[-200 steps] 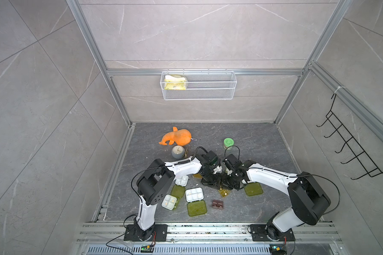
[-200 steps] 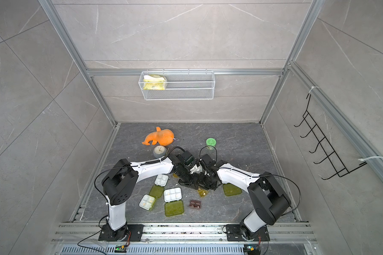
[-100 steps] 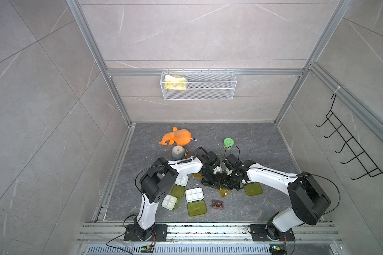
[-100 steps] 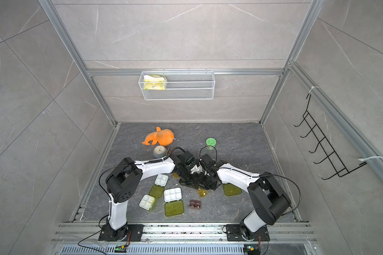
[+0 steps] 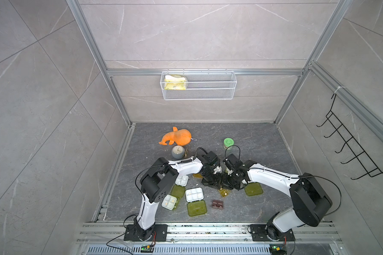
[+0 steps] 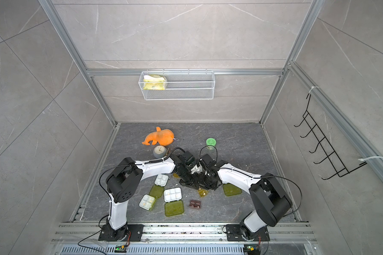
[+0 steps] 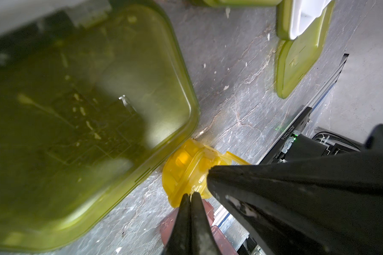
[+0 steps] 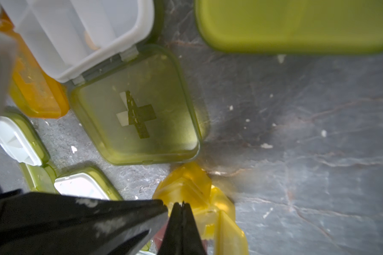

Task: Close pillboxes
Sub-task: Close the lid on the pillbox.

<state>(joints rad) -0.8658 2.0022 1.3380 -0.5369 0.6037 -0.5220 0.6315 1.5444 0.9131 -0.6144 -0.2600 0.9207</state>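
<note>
Barely anything has moved except my left arm [image 5: 159, 178] swinging slightly, so the left gripper [image 7: 190, 196] and right gripper [image 8: 181, 204] stay pinched shut, empty, tips against the small yellow pillbox [image 5: 224, 192] between them, apparently still open.

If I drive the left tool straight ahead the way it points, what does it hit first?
The small amber pillbox, just beyond the shut tips of the left tool; it may already touch, depth is unclear.
</note>
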